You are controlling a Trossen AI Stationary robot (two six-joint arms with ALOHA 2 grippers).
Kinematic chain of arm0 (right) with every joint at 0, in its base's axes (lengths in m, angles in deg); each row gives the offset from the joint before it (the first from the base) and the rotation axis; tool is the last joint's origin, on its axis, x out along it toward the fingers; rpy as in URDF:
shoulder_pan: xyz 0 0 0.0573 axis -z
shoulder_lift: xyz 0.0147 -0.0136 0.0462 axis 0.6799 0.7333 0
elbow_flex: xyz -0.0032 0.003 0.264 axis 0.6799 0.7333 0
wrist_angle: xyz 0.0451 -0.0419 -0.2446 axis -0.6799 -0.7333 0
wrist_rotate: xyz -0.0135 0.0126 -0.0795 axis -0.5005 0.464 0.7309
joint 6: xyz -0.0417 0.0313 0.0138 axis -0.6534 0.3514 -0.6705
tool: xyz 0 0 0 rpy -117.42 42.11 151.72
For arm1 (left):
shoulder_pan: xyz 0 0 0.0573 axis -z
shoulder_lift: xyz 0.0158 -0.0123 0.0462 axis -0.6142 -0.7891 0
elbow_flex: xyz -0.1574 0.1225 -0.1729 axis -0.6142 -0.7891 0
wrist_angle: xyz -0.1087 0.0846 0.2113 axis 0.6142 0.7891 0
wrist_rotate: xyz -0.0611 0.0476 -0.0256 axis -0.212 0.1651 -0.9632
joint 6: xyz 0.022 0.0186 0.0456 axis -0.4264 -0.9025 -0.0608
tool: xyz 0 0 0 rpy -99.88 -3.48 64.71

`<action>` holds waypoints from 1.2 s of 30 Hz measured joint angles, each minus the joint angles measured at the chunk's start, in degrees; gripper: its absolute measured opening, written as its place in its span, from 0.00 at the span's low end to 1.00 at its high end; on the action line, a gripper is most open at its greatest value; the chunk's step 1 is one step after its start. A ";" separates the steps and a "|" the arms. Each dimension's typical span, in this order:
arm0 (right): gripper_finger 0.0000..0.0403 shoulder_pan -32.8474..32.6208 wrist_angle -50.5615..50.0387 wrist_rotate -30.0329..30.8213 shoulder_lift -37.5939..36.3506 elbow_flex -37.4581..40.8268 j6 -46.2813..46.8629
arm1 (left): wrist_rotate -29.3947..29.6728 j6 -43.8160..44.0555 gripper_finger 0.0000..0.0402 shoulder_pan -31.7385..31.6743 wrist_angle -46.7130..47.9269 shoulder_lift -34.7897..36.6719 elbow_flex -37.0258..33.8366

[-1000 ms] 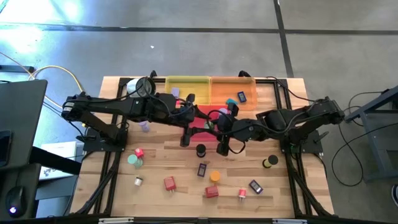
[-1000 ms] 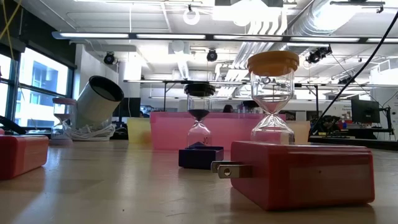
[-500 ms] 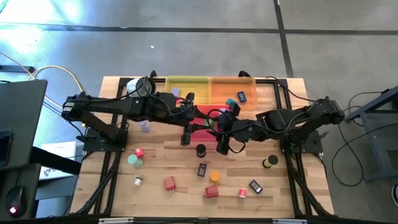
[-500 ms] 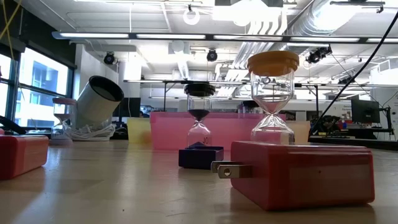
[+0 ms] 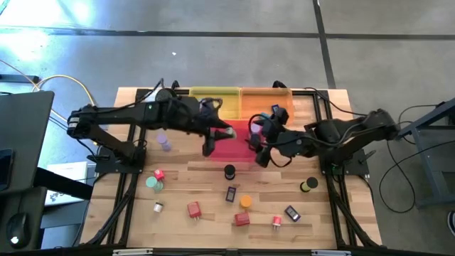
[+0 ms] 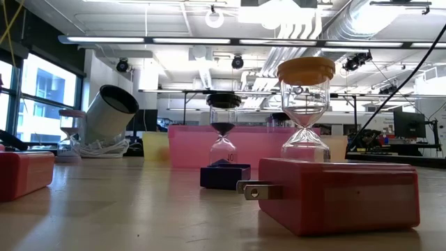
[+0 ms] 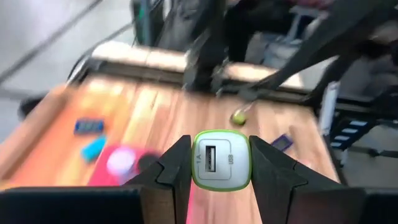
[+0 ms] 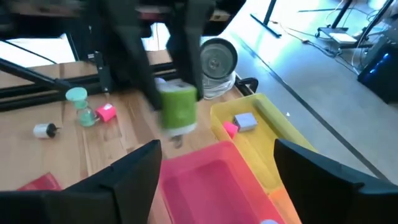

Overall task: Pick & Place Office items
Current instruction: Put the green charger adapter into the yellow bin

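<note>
A glossy green-and-white plastic charger (image 7: 221,159) is sitting between matt black fingers (image 7: 169,175). Light planked wood table (image 5: 206,206) is showing a smooth finish. Translucent pink plastic tray (image 8: 211,180) is looking glossy.

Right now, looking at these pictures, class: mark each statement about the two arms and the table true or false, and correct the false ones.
1. The left gripper holds a green-rimmed white USB charger. True.
2. The right gripper grips a red block. False: its jaws stand open with nothing between them.
3. The pink tray lies beside the yellow tray. True.
4. The orange-topped hourglass lies on its side. False: it stands upright behind a red plug block.
5. The yellow tray is bare. False: a grey piece and a pink piece lie in it.
</note>
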 joint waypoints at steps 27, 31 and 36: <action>0.75 8.75 -9.26 -9.68 -3.78 0.11 -2.30 | -17.50 5.15 0.30 -40.27 24.26 -25.77 13.20; 0.75 11.51 -9.21 -12.90 -3.78 0.11 -2.94 | -18.50 4.38 0.30 -41.26 29.59 -32.94 17.48; 0.75 13.74 -9.25 -17.96 -3.78 0.11 -4.01 | -14.55 2.07 0.30 -41.15 35.59 -38.33 22.26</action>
